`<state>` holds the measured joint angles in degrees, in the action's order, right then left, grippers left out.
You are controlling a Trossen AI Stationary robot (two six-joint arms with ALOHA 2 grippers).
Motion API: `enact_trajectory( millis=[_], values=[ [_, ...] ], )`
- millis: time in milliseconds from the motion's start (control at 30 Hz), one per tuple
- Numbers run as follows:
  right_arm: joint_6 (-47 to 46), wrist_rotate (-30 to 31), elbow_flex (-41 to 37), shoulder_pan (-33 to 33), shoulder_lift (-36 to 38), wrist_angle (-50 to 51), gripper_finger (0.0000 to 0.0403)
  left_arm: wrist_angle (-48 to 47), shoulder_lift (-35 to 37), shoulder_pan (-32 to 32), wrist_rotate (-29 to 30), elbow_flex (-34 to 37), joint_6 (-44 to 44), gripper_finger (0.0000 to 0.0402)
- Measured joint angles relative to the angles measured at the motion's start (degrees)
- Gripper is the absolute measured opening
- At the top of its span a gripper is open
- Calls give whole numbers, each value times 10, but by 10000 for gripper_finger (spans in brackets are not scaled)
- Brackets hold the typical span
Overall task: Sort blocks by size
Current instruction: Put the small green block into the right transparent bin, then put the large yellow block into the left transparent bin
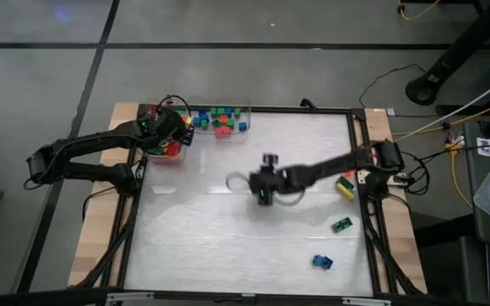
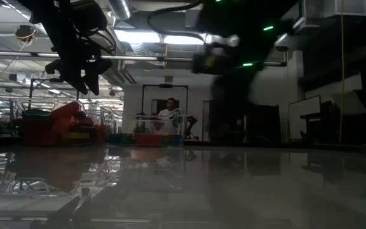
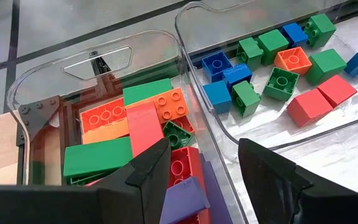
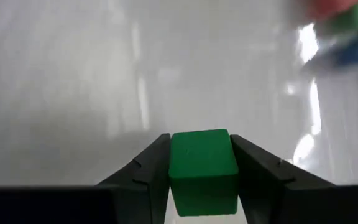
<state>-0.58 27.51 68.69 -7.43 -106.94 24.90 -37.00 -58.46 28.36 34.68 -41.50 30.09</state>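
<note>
Glossy white table [image 1: 228, 246] framed in black. Two clear plastic trays at far-left corner: long blocks [image 3: 143, 121] in corner tray, short square blocks [image 3: 278, 68] beside it. Left gripper [image 3: 201, 171] above trays, fingers apart, empty. Right gripper [image 4: 202, 163] over table centre, clamped on smooth green block [image 4: 202, 168]. No legible writing.

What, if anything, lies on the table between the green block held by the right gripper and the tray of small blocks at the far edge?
Nothing visible does. The right gripper holds the green block over mid-table, and the tabletop up to the small-block tray looks bare. The left gripper is open over the neighbouring large-block tray, off that line.
</note>
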Motion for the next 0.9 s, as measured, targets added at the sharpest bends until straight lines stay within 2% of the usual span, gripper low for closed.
enact_trajectory(
  millis=[133,233,400,567,700,900],
  values=[
    [101,0,0,82,0,-180,142,0,0,0,0,0,0,178],
    [136,-2,0,142,0,-316,136,0,0,0,0,0,0,178],
    [128,-88,0,232,0,-468,147,0,0,0,0,0,0,178],
    [66,-166,0,291,0,-491,164,0,0,0,0,0,0,178],
    [26,-166,0,306,0,-488,178,0,0,0,0,0,0,178],
    [23,-156,0,307,0,-487,211,0,0,0,0,0,0,178]
  ],
)
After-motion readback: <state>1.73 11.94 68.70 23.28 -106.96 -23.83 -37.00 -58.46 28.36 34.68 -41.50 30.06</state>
